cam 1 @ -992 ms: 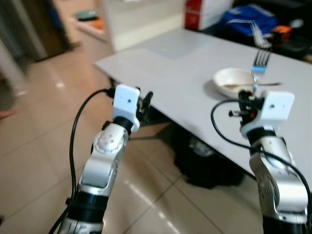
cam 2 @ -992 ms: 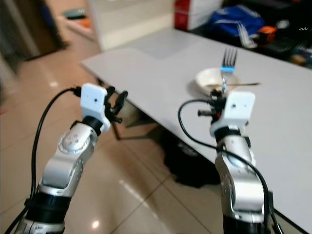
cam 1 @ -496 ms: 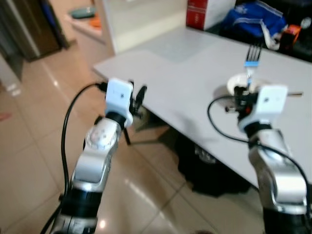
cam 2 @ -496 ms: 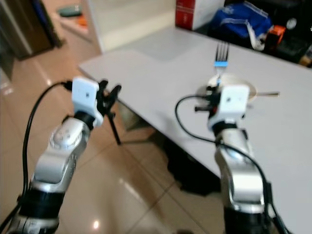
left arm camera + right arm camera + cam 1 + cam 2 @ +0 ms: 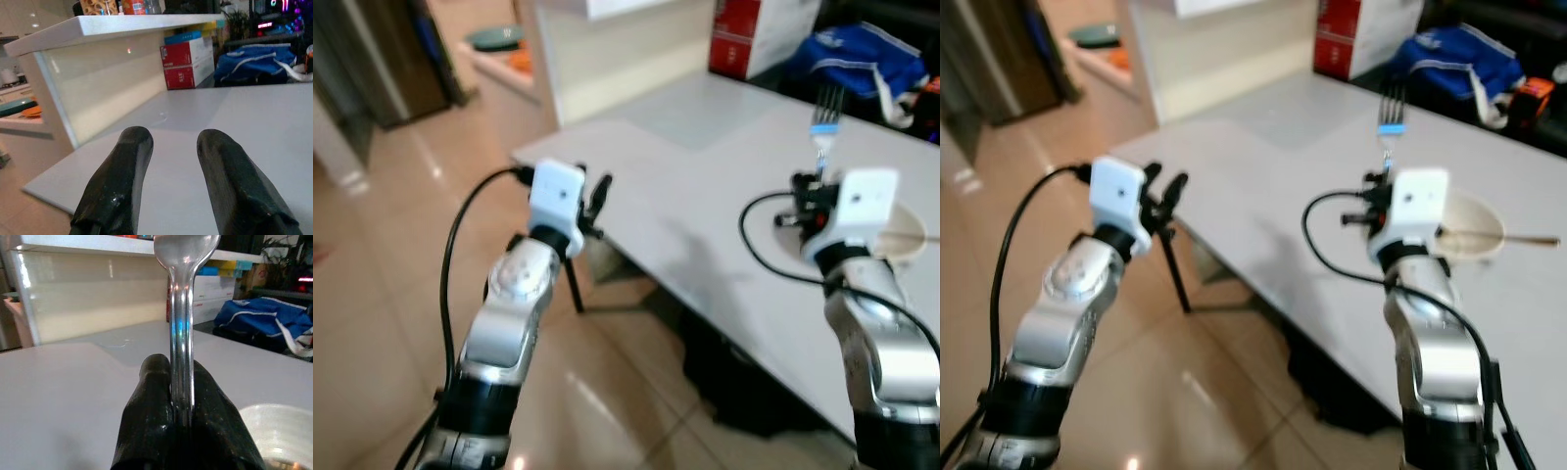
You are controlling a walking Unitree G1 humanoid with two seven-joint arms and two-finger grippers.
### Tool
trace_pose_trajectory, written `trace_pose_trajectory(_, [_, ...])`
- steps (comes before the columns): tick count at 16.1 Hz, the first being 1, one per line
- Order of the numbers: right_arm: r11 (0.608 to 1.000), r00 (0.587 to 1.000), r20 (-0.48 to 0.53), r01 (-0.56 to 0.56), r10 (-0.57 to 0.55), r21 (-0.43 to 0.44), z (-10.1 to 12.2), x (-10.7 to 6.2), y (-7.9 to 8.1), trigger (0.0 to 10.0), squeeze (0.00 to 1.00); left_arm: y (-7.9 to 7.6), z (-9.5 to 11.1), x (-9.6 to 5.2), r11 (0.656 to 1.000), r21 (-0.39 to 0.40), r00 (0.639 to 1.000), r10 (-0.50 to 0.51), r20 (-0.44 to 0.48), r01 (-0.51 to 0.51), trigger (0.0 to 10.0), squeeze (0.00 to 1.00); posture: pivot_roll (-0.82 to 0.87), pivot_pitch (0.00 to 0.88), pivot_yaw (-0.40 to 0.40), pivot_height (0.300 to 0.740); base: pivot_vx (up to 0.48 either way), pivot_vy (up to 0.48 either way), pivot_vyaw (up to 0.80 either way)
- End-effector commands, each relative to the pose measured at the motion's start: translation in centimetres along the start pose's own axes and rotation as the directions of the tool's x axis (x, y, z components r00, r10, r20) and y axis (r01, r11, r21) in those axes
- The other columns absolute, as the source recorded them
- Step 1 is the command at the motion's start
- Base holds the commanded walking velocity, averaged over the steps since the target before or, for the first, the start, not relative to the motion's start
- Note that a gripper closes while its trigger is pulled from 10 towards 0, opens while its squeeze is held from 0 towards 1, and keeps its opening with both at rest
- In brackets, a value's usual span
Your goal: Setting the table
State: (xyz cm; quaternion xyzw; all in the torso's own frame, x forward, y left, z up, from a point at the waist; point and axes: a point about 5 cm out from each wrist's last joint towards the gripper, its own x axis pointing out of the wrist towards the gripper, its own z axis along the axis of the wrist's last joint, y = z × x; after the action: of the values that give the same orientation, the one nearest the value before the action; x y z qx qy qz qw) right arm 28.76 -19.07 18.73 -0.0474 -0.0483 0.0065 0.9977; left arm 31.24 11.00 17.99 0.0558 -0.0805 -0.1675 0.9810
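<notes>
My right gripper is shut on the handle of a silver fork with a blue band, held upright with its tines up over the grey-white table. In the right wrist view the fork's shaft rises from between the two black fingers. A white bowl with a thin wooden stick across it sits on the table just right of that gripper. My left gripper is open with nothing in it, held at the table's near-left corner; its fingers stand apart.
A red box and a blue bag lie at the table's far side. Behind the table stands a white counter. Under the table are a thin black leg and a dark bulky object. Tiled floor spreads to the left.
The whole view has shifted, so the camera has moved; the bowl now shows right of the right gripper. Both grippers have moved and the fork stays upright in the right gripper.
</notes>
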Motion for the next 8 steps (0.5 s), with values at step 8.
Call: trace_pose_trajectory(8, [0.996, 0.997, 0.003, -0.08, 0.08, -0.034, 0.3, 0.6, 1.1, 10.0, 0.0, 0.1, -0.1, -0.1, 0.999, 0.033, 0.999, 0.036, -0.012, -0.035, 10.0, 0.0, -0.03, 0.0, 0.036, 0.74, 0.0, -0.343, 0.57])
